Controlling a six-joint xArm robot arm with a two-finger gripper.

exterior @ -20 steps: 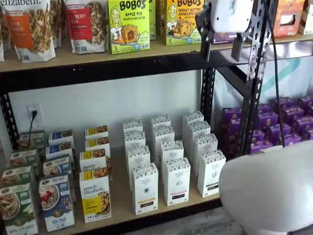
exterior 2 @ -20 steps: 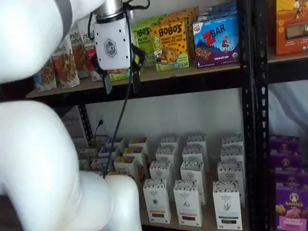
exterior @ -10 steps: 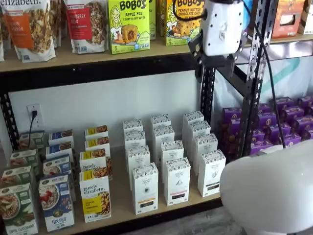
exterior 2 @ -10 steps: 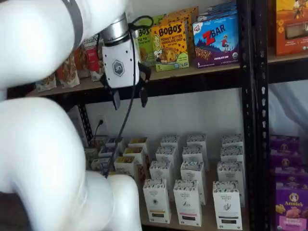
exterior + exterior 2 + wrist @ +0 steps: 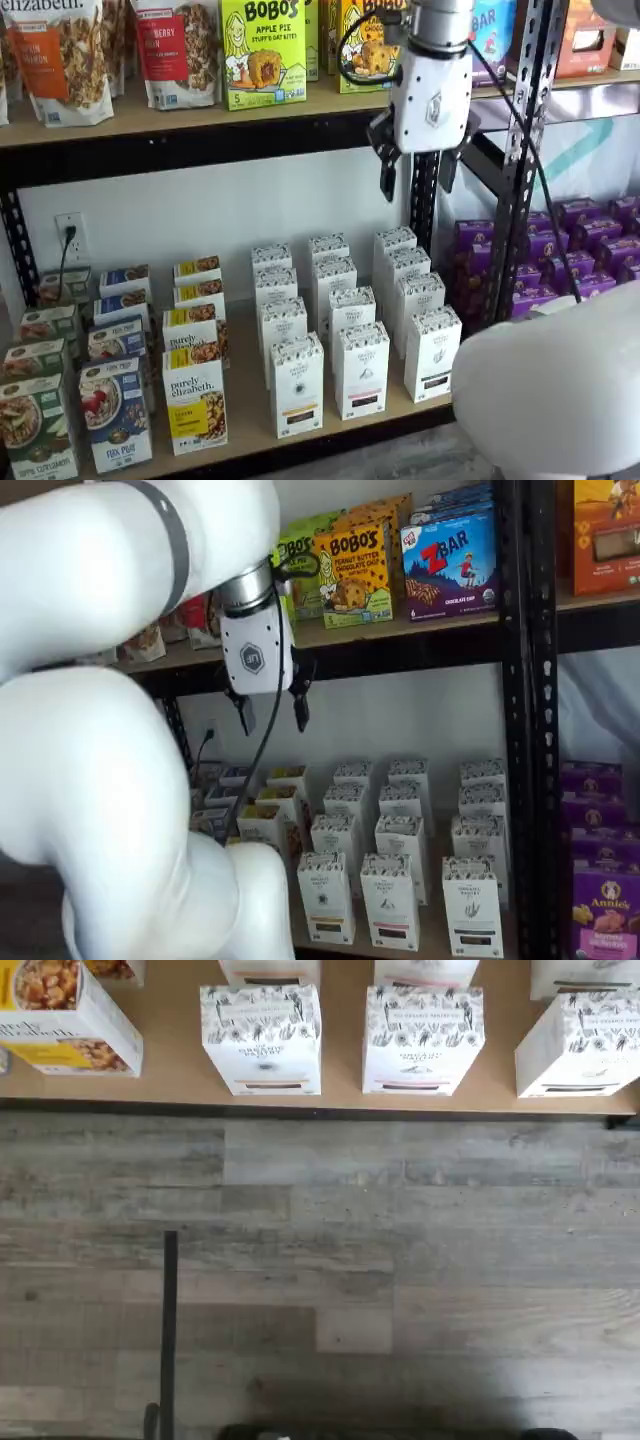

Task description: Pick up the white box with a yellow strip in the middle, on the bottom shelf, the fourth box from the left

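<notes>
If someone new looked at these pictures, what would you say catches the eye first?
The gripper, white-bodied with open black fingers, hangs in mid-air above the bottom shelf, holding nothing. Below it stand neat rows of tall white cartons; the white box with its yellow strip is at the front. The arm's bulky white links crowd a shelf view.

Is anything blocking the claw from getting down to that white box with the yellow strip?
Nothing visible does. The gripper hangs open, high above the bottom shelf. The white box stands at the front of its row, with open air above and in front of it.

Wrist downward; shelf views frontal, overlapping
</notes>
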